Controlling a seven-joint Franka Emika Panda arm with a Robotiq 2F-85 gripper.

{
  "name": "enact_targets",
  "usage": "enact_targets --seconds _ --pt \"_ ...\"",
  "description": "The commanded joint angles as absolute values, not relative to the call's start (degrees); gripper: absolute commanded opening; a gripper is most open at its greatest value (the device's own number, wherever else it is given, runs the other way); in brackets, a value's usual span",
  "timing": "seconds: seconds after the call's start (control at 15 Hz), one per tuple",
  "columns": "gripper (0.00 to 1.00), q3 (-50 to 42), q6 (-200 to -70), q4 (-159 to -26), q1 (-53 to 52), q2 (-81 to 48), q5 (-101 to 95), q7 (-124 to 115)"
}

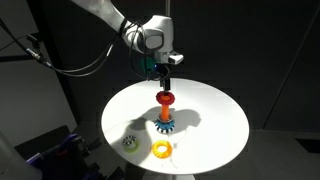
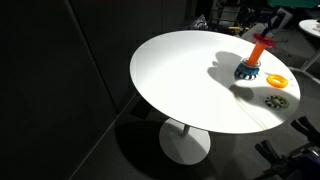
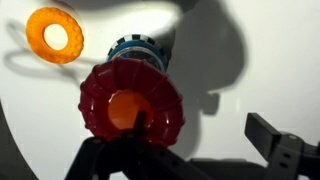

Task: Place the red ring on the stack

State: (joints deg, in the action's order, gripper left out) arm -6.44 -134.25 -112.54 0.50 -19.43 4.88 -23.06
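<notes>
The red ring point(image 1: 165, 98) sits around the top of the stack's orange peg point(image 1: 164, 111), above the blue scalloped ring point(image 1: 164, 124) at its base. In the wrist view the red ring point(image 3: 131, 101) circles the orange peg top point(image 3: 122, 108), with the blue ring point(image 3: 137, 48) beyond it. My gripper point(image 1: 165, 78) hangs right above the ring. Its jaws point(image 3: 200, 150) are open: one finger lies at the ring's edge and the other stands well apart from it. The red ring point(image 2: 262, 38) and the stack point(image 2: 250, 66) also show in an exterior view.
The stack stands on a round white table point(image 1: 215, 115). A yellow ring point(image 1: 162, 149) and a smaller green ring point(image 1: 130, 142) lie loose near the table's edge. The yellow ring point(image 3: 55, 35) also shows in the wrist view. The surroundings are dark.
</notes>
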Motion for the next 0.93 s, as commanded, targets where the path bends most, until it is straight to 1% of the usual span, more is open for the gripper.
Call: enact_targets --seconds 0.0,0.87 --pt "1.00 -5.29 -135.95 -114.53 1.69 -17.67 7.53 -19.56" --pt "1.00 -5.05 -134.59 -116.78 1.74 -14.78 8.85 -16.31"
